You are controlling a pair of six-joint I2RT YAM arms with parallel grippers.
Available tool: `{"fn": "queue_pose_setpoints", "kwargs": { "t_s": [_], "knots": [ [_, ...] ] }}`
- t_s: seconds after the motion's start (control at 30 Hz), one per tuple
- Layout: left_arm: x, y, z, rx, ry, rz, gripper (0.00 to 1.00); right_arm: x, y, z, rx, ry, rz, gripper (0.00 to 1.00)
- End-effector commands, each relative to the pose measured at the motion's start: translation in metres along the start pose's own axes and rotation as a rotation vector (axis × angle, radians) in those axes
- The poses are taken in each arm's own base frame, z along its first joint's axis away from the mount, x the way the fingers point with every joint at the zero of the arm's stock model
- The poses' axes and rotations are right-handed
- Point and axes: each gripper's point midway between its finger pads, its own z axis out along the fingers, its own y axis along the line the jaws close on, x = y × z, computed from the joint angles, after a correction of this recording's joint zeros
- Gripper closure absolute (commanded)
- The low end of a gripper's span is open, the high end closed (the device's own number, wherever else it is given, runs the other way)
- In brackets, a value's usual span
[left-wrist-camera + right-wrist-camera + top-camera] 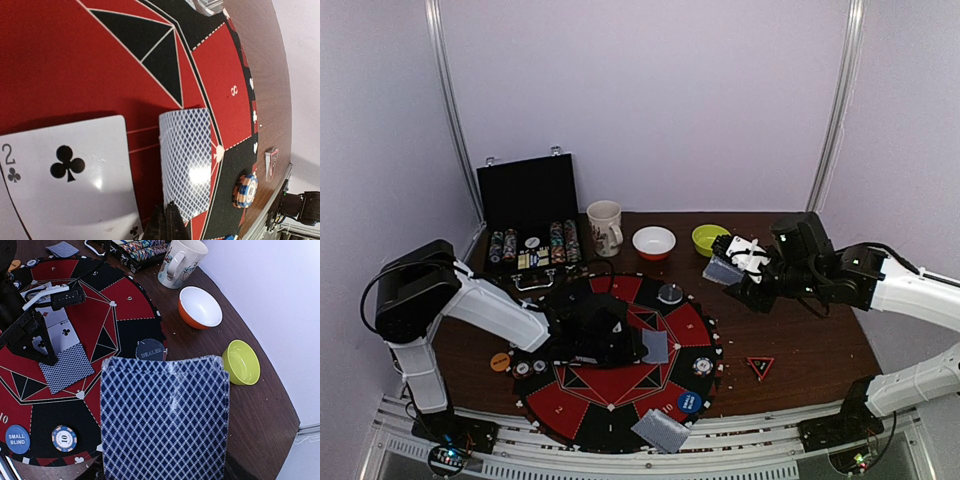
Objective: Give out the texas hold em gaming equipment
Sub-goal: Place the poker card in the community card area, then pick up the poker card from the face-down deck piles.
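From above, we see the right end effector [740,262] clamping blue-backed cards [722,271] over the desk [800,350]. Left wrist: the left end effector [166,221], tips pressed together, meets a face-down card [187,162] beside the two of clubs [70,180]. Right wrist: the clamped cards fill the lower middle of our view.

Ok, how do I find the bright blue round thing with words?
Start at the round red-and-black mat and go to its near-right edge. A flat solid-blue round disc lies there beside a blue-and-white striped round chip. Only the disc reads SMALL BLIND; the chip shows 10.
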Motion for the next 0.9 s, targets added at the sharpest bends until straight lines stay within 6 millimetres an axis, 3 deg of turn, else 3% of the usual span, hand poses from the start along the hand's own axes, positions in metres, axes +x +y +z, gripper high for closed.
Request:
{"fn": "queue_pose_setpoints", "kwargs": {
  "t_s": [0.0, 0.17, 0.3, 0.47, 0.67, 0.77, 0.87],
  "knots": [
    [-0.007, -0.015, 0.000, 0.033, -0.022, 0.001, 0.98, -0.004, 0.000, -0.003, 0.004, -0.016, -0.008, 0.44],
    [-0.008, -0.013, -0.003, 0.005, -0.018, 0.011, 0.76, -0.003, 0.001, -0.003, -0.001, -0.011, -0.009, 0.44],
    [-0.016, -0.018, -0.012, 0.000, -0.046, 0.034, 0.73, -0.003, 0.001, -0.004, 0.001, -0.010, -0.011, 0.45],
    [-0.023, -0.021, -0.024, -0.030, -0.069, 0.068, 0.60, -0.003, 0.002, -0.003, -0.006, -0.006, -0.015, 0.44],
    [-0.035, -0.029, -0.047, -0.042, -0.117, 0.112, 0.59, -0.005, 0.002, -0.003, -0.008, -0.009, -0.021, 0.44],
    [-0.051, -0.050, -0.064, -0.001, -0.174, 0.191, 0.56, -0.005, 0.004, -0.001, -0.021, -0.005, -0.025, 0.44],
    [-0.080, -0.095, -0.096, 0.080, -0.281, 0.357, 0.40, -0.007, 0.009, 0.000, -0.040, -0.003, -0.040, 0.44]
  ]
}}
